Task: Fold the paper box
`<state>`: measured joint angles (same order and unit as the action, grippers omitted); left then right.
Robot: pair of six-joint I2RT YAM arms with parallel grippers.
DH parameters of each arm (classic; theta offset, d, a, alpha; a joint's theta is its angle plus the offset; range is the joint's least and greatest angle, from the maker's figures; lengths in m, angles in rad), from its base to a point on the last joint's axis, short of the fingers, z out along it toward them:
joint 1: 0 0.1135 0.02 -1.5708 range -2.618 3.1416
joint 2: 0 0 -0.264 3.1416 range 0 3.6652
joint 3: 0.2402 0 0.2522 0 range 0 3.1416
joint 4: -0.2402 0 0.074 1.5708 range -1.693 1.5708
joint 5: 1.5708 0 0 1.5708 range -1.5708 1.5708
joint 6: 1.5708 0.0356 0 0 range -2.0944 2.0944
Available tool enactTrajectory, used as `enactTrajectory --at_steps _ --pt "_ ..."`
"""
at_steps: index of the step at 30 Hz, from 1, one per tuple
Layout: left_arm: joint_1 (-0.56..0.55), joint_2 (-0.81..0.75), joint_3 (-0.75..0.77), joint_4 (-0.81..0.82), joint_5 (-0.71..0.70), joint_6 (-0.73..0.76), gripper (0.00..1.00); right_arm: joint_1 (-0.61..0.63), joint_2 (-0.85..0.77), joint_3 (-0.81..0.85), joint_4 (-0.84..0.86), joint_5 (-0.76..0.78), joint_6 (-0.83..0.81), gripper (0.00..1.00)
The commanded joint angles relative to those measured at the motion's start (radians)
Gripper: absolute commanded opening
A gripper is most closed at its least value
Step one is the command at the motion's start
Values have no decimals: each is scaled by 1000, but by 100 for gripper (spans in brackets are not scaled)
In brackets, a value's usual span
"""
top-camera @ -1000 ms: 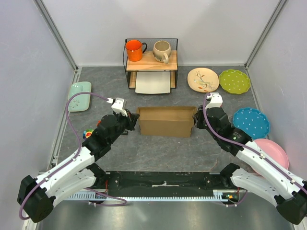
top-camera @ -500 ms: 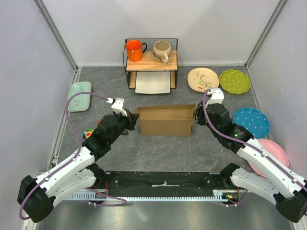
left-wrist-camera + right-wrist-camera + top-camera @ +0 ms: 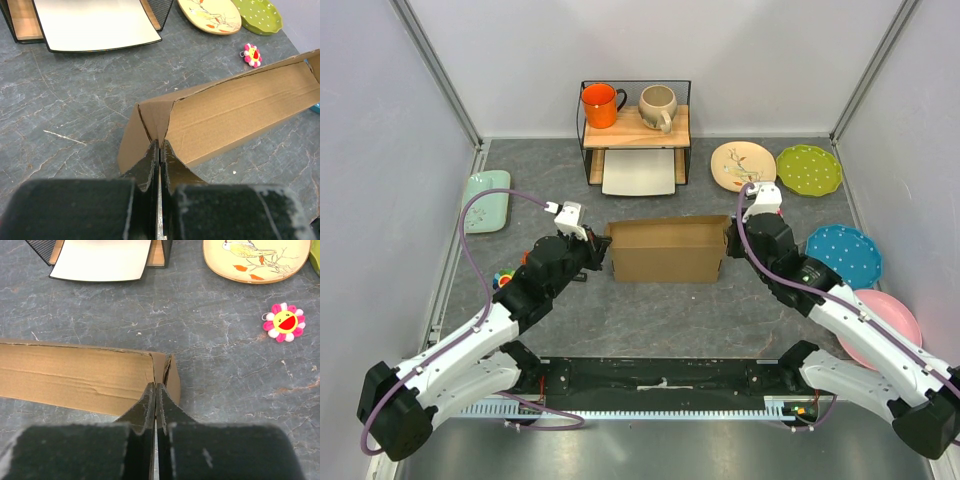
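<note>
Between your two grippers, seen from the top camera, sits the paper box (image 3: 665, 252), a shallow open brown trough. Its long axis runs left to right, so each short end faces one arm. The left gripper (image 3: 600, 252) is at the box's left end and the right gripper (image 3: 730, 245) at its right end, each arm nearest its own end. Behind the box stands the wire rack (image 3: 635, 130) with two mugs.

On the left wrist camera, the left gripper (image 3: 159, 147) has its jaws pressed together with only a hairline between them. The upright edge of the box's (image 3: 235, 115) end wall runs straight into that slit, so you appear to be pinching that wall. From there the box stretches away up and to the right. A flower toy (image 3: 252, 54) lies on the table beyond the box's far end.

On the right wrist camera, the right gripper (image 3: 156, 390) is equally narrow, closed at the box's (image 3: 75, 375) end corner. The doubled end wall meets the fingertips there, and it looks gripped. The box extends off to the left of the gripper. With both ends pinched, any coming move works along that long axis, so match the two arms or the walls may buckle.
</note>
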<state>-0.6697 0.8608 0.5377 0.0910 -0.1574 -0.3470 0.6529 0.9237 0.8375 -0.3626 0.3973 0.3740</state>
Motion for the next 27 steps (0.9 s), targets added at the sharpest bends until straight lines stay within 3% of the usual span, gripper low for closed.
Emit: enactTrajectory --at_steps 1,11,16,24,27 --pt "2 30 -16 -140 -27 19 2 -3 -29 -58 28 40 -1 0" --pt "2 38 -36 -109 -28 -15 2 -4 -46 -254 48 -9 124 0" --pt "2 30 -19 -116 -33 -14 2 -4 -25 -271 36 -12 149 0" --pt "2 40 22 -157 -48 -9 2 -3 -32 -201 -122 63 197 0" --pt "2 44 50 -197 -70 -17 9 -3 -43 -189 -164 75 201 0"
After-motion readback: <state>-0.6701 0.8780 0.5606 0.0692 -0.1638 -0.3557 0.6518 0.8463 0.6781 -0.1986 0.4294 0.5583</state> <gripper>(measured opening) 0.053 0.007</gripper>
